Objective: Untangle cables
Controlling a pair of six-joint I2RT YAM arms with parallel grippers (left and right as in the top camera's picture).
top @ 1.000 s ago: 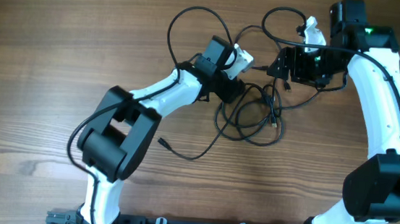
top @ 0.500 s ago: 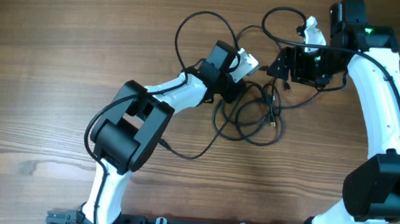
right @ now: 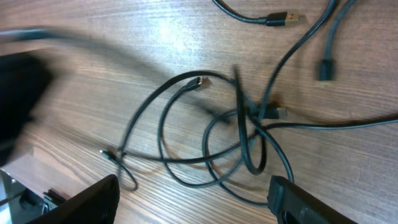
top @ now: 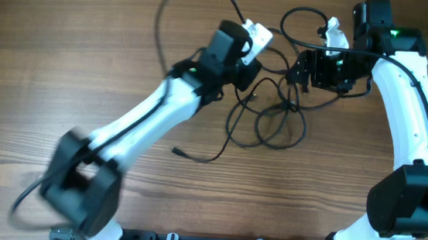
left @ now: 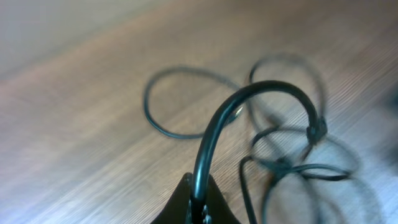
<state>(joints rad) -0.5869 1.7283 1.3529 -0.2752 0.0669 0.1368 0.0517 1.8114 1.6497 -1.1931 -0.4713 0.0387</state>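
The left claw (top: 254, 39) is clenched on a cable (left: 208, 140), which rises from between its fingers as a glossy black arc. A second ago this claw sat nearer, at the left edge of the tangle. Now it is farther out, and the arm behind it is blurred. The big loop to its left has stretched toward the far edge.

The rest of the cables (right: 258, 118) lie in the middle of the table (top: 64, 60), thin black loops crossing one another, just near and right of the left claw. One loose end (top: 176, 152) trails to the near left.

The right claw (top: 298, 68) is released, jaws wide above the tangle's far right side, in the same place as before. A gold-tipped plug (right: 283, 17) lies apart from the knot. The table is brown wood with a clear grain.
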